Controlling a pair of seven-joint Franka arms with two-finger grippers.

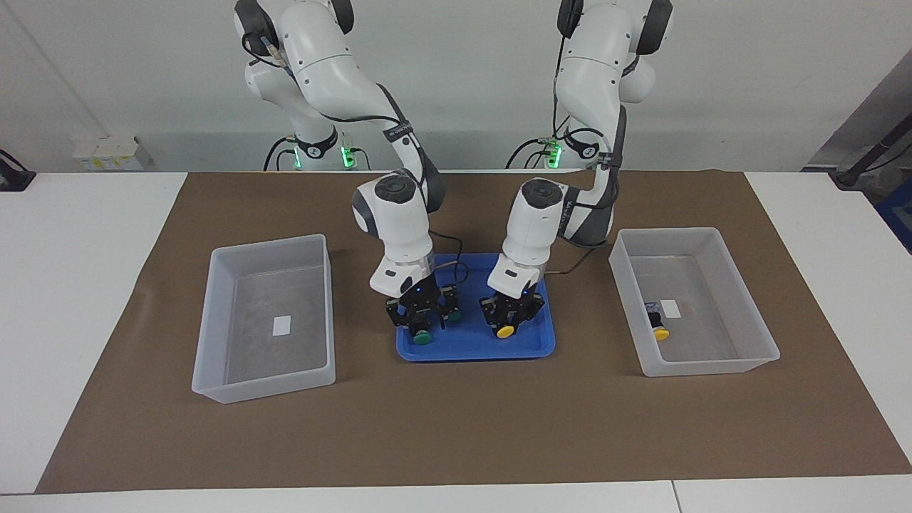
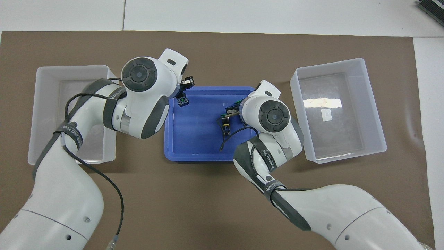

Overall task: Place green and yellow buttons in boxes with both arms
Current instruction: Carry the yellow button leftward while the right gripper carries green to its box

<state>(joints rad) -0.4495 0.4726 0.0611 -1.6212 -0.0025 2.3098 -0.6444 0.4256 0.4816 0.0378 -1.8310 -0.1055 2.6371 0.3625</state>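
While each hand [image 1: 422,329] [image 1: 507,322] grips one, only the right hand's button is low in the tray [image 1: 470,350].

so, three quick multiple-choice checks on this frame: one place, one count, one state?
1. The yellow button outside the tray lies:
A. on the brown mat
B. in the box toward the left arm's end
C. in the box toward the right arm's end

2. Green-capped buttons in view:
A. one
B. two
C. three

3. The right gripper's fingers are:
A. open above a box
B. shut on nothing
C. shut on a green button

Key:
1 B: the yellow button lies on that box's floor.
2 B: green caps show at and.
3 C: the right gripper clamps the first green one, low in the blue tray.
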